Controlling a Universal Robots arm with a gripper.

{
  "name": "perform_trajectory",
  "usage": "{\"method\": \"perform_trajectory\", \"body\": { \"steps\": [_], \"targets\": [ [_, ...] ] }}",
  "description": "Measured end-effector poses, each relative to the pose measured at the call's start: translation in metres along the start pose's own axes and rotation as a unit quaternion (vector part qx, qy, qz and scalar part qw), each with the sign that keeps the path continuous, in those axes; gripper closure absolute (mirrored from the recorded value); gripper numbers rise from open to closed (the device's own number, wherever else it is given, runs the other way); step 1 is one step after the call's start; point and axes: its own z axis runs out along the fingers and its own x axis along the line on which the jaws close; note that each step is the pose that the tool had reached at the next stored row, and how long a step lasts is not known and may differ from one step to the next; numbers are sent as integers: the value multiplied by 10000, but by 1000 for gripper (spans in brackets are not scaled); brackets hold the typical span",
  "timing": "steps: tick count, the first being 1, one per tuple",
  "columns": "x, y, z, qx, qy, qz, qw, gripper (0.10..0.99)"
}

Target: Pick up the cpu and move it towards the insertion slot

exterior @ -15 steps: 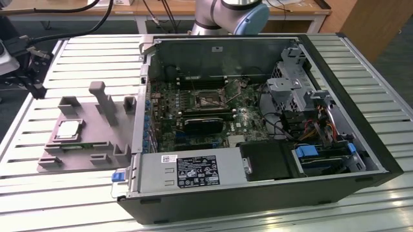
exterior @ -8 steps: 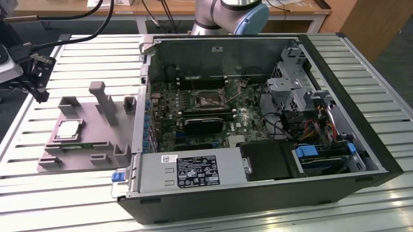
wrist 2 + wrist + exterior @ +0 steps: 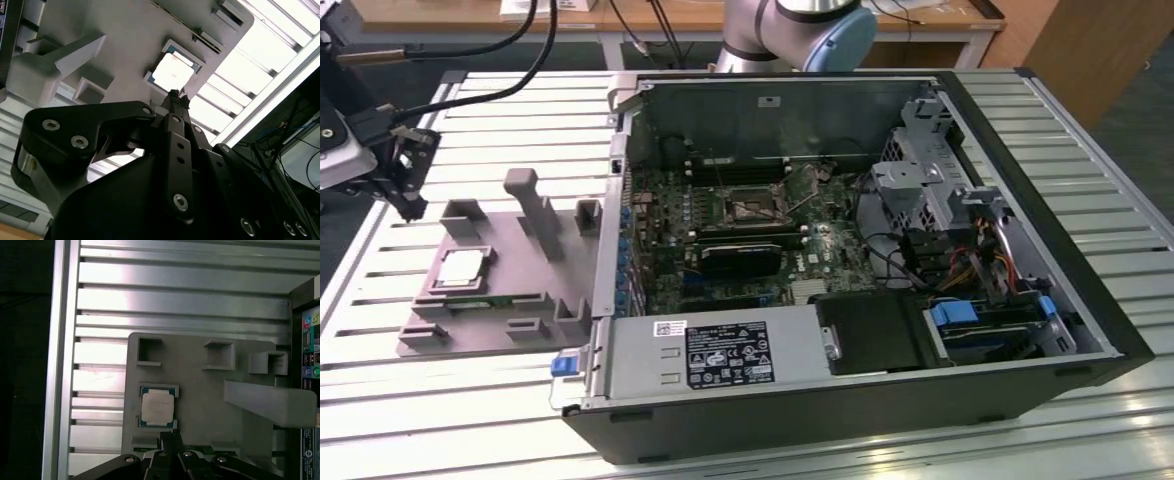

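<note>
**Silver-topped chip seated in fixture, fingers closed and empty**

Black gripper (image 3: 175, 96) hangs off the table at the exterior view's left. Its two thin fingers are pressed together at the tips with nothing between them. It is clear of the chip, no contact.

Just beyond the tips in both wrist views, the cpu (image 3: 157, 407) lies flat in a square recess of the grey plastic fixture (image 3: 200, 390), shiny lid up, thin rim showing around it.

Handling guess: very light, rigid and thin. The smooth metal lid is likely slippery, and the underside is likely delicate, so no squeezing across the faces. The best hold looks like two opposite edges at the rim, kept level. The recess walls sit close, leaving little room for the fingers.

Further off, the open computer case (image 3: 1067, 200) lies on the slatted table (image 3: 1094, 120). The insertion slot (image 3: 750, 205) sits on the board inside, well apart from the chip.
</note>
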Motion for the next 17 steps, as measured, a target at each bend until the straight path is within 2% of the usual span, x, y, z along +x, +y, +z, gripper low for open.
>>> {"method": "perform_trajectory", "body": {
  "steps": [7, 17],
  "targets": [
    [43, -6, 126, 0, -5, 0, 10000, 984],
    [61, -14, 307, 0, -4, -1, 10000, 984]
  ]
}}
